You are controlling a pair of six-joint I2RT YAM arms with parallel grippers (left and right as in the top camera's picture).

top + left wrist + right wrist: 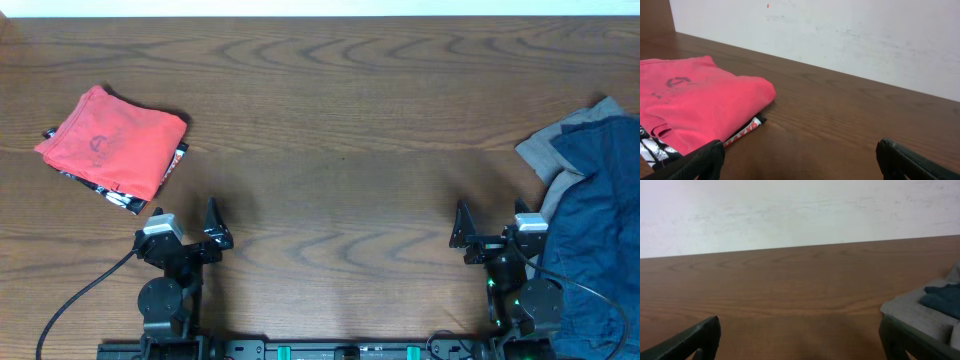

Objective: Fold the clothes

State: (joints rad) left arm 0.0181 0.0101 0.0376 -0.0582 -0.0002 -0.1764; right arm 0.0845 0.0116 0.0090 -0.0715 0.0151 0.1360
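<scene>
A folded red garment [112, 140] lies at the left of the table on a black-and-white patterned piece [120, 197]; it also shows in the left wrist view [695, 107]. A heap of dark navy-blue denim [600, 230] with a grey piece [548, 152] lies at the right edge; the grey piece [920, 311] and a bit of blue [945, 297] show in the right wrist view. My left gripper [212, 232] is open and empty, right of the red garment. My right gripper [462, 232] is open and empty, just left of the heap.
The wooden table [340, 120] runs to a white wall at the back [840, 30]. A black cable [75, 305] trails from the left arm at the front edge. Both arm bases sit at the front.
</scene>
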